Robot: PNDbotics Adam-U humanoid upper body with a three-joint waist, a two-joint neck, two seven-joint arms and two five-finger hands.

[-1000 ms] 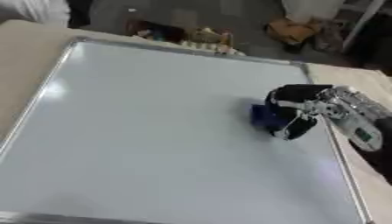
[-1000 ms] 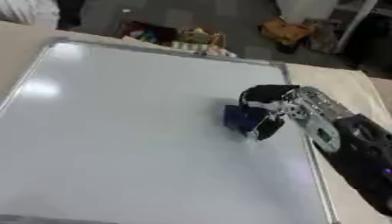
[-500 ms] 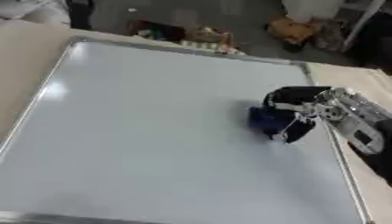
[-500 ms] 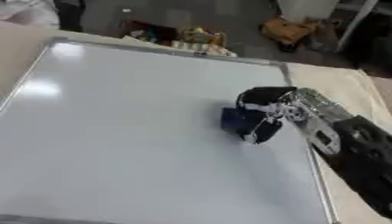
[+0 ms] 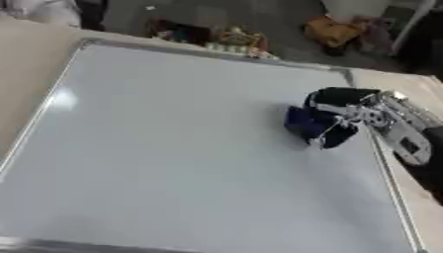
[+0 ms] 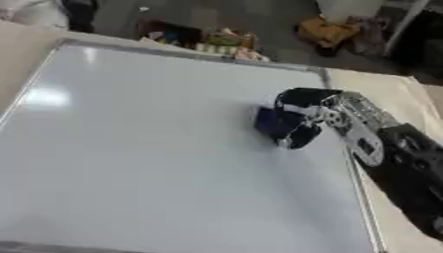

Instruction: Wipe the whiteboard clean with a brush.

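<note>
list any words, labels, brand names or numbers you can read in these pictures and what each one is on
None can be read.
whiteboard: bare, no writing or marks visible.
blue brush held in the right hand: no label visible.
clutter on the floor beyond the board: colours only, too blurred to read.

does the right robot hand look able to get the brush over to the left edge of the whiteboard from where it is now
Probably yes as far as obstacles go: the right robot hand holds the blue brush on the whiteboard, and nothing lies on the board between it and the left edge. Whether the arm stretches that far cannot be told.
</note>
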